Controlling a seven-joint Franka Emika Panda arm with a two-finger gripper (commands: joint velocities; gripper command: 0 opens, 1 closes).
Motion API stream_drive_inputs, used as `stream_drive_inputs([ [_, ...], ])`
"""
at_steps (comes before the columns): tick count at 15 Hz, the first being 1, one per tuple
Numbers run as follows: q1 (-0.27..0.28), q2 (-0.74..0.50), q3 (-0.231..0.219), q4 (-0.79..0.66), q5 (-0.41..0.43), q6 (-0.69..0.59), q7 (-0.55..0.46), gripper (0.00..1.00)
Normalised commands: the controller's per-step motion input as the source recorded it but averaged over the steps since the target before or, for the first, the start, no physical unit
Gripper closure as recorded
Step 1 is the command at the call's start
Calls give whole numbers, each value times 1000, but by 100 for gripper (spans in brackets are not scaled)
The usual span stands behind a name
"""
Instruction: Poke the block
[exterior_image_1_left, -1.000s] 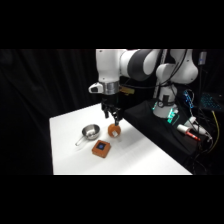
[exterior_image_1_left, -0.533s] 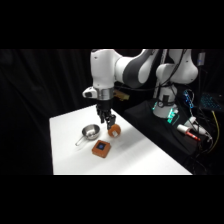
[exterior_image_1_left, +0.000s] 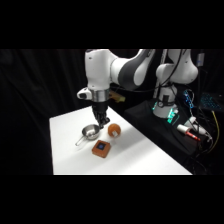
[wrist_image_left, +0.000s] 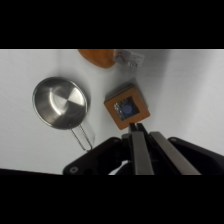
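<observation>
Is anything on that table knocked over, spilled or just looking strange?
Nothing stands out. The block lies flat, the pan sits upright and empty, and the round orange thing rests beside them on the table. The tool hangs above them with its tip near the block. No spill or damage shows.

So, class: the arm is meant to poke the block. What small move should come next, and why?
Probably lower the end effector straight down: in the wrist view its shut tips sit at the block's near edge, while the side view shows it above the table.
</observation>
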Motion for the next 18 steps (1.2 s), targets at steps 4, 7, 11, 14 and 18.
stream_drive_inputs([
  [4, 36, 185, -5, 204, -88, 110, 89, 99],
  [7, 43, 231, -8, 194, -88, 135, 87, 99],
  [11, 46, 226, -3, 181, -67, 125, 72, 99],
  [14, 29, 199, 6, 157, -32, 116, 40, 99],
  [18, 8, 189, 15, 145, 2, 131, 8, 99],
])
